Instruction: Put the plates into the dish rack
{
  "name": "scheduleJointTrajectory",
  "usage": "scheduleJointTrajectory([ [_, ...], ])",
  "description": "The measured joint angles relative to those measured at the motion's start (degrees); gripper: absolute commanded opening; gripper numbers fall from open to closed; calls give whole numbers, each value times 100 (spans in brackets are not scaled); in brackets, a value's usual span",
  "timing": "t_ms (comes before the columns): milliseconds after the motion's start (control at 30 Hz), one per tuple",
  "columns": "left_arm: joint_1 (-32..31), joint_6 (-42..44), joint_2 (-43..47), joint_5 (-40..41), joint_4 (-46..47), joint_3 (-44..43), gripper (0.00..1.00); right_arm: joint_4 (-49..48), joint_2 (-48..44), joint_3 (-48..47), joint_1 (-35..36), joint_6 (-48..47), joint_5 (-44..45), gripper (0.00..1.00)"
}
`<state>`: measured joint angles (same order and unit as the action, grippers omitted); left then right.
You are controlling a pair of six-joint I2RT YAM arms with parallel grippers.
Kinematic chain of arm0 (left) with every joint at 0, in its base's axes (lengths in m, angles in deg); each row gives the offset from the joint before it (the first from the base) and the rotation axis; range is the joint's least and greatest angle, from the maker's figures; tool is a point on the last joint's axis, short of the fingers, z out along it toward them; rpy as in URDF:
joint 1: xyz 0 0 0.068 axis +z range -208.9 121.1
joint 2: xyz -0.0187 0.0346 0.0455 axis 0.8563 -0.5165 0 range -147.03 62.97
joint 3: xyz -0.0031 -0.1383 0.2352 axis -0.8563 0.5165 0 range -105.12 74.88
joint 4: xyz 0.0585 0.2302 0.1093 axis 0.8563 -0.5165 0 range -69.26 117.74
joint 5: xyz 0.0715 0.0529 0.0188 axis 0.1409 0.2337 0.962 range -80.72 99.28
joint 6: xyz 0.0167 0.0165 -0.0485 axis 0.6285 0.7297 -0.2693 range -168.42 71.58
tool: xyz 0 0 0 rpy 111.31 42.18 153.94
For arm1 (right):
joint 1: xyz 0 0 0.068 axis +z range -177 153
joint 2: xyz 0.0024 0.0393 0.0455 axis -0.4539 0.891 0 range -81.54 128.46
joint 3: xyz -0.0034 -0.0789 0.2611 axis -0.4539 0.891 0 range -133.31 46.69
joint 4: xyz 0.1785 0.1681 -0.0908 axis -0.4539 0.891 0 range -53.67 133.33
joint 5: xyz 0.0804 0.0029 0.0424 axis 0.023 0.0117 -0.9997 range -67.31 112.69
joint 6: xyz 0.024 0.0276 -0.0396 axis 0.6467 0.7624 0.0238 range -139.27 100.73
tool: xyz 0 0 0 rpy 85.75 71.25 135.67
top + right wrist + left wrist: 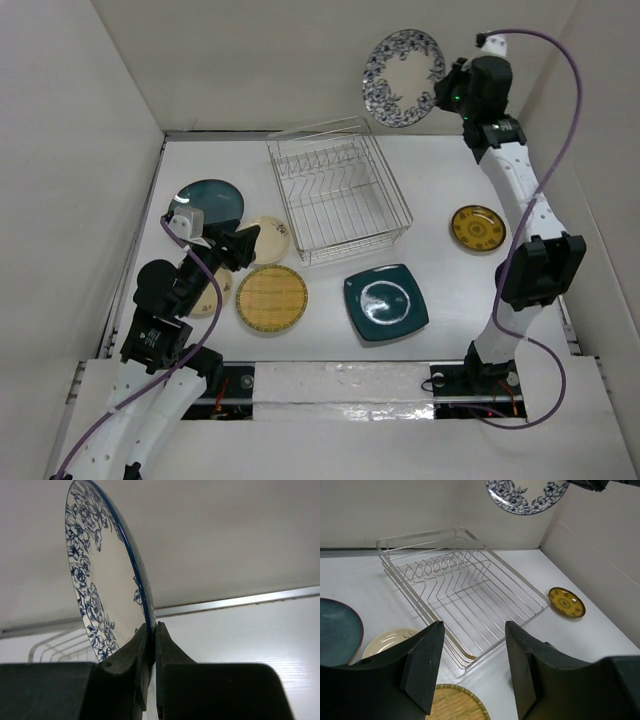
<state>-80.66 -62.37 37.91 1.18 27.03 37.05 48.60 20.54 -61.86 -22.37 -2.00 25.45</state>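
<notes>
Blue-and-white, the patterned plate hangs in the air past the far right corner of the dish rack. The right end effector pinches its right rim, fingers pressed onto either face. The plate stands on edge, nearly upright, which is likely deliberate, since the rack's row of slot wires can take a plate only edgewise. It is high and well apart from the rack, so carrying it over to the rack is probably the step in hand. No plate sits in the rack yet.

The other plates lie flat on the table. To the rack's left are the round teal plate and a cream plate, with a second cream plate partly under the left arm. The woven plate and the square teal plate lie in front, and the small yellow-brown plate lies to the right.

The left end effector is spread and holds nothing. It is poised high by the cream plate and faces the rack, seemingly placed for a later pick.
</notes>
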Motion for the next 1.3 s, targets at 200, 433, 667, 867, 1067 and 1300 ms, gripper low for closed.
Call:
scheduleJointTrajectory([
  [200, 0, 0, 0, 11, 0, 0, 49, 778, 758, -763, 927, -420, 619, 0],
  [433, 0, 0, 0, 24, 0, 0, 49, 1408, 1534, -973, 1084, -817, 1556, 0],
  [667, 0, 0, -4, 24, 0, 0, 49, 1390, 1606, -988, 1342, -1091, 2177, 0],
  [867, 0, 0, -4, 24, 0, 0, 49, 1344, 1639, -988, 1683, -1515, 2662, 0],
  [1067, 0, 0, -13, 24, 0, 0, 49, 984, 1906, -986, 2122, -1965, 3226, 0],
  [1300, 0, 0, -81, 24, 0, 0, 49, 957, 2247, -986, 2286, -2039, 3407, 38],
])
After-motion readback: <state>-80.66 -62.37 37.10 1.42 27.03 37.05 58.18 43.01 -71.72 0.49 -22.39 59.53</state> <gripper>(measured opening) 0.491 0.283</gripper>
